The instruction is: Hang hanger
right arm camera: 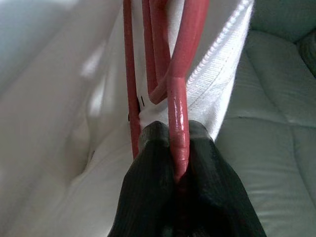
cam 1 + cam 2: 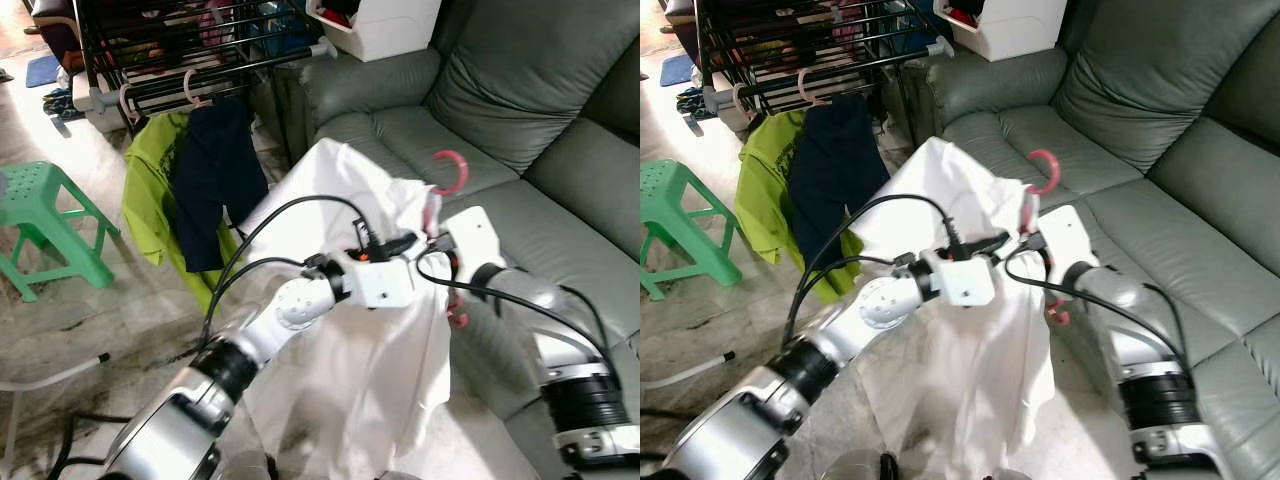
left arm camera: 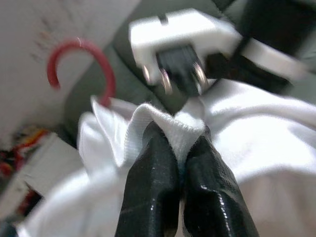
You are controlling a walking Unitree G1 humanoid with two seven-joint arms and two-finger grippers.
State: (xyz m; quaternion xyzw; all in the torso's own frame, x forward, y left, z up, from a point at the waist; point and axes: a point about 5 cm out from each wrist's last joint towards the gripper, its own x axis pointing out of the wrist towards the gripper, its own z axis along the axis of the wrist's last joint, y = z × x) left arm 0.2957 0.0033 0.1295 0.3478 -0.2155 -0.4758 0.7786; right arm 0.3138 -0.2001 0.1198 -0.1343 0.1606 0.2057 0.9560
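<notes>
A white shirt [image 2: 340, 340] hangs on a red hanger, whose hook [image 2: 452, 170] sticks up above the collar, in front of the grey sofa [image 2: 520, 130]. My left gripper [image 3: 178, 170] is shut on a fold of the shirt's collar [image 3: 165, 121]. My right gripper [image 1: 178, 170] is shut on one arm of the red hanger. Both wrists [image 2: 385, 275] meet at the collar. The drying rack [image 2: 190, 50] stands at the back left, with a green shirt [image 2: 150, 195] and a dark garment [image 2: 212, 170] hanging from its rail.
A green plastic stool [image 2: 45, 225] stands on the tiled floor at the left. A white box [image 2: 385, 22] rests on the sofa's arm at the back. A thin white pole [image 2: 50, 375] lies on the floor near my left side.
</notes>
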